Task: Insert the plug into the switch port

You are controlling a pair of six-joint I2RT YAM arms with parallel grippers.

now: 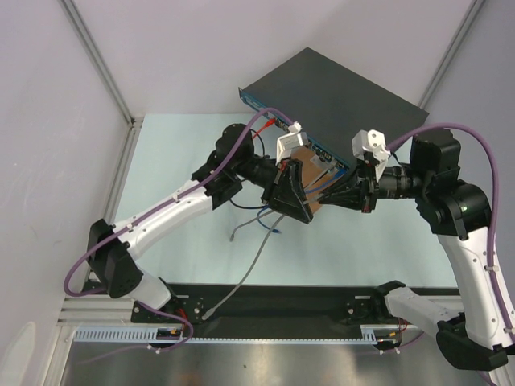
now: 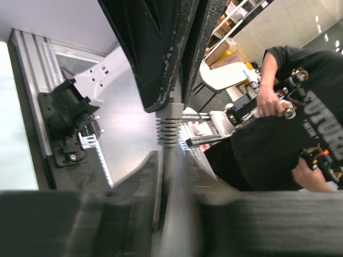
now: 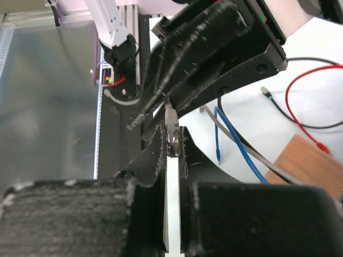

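Observation:
The switch, a flat black box with a blue front strip, lies at the back of the table. In front of it my two grippers meet tip to tip above the brown board. My right gripper is shut on the small clear plug at its fingertips. The plug's grey cable runs with its ribbed boot between the blurred fingers of my left gripper. A thin dark gap shows beside the cable, so that grip is unclear.
A brown wooden board lies under the grippers. Loose blue, red and black cables trail across the table beside it. A person in black stands beyond the near edge. Frame posts close the left side.

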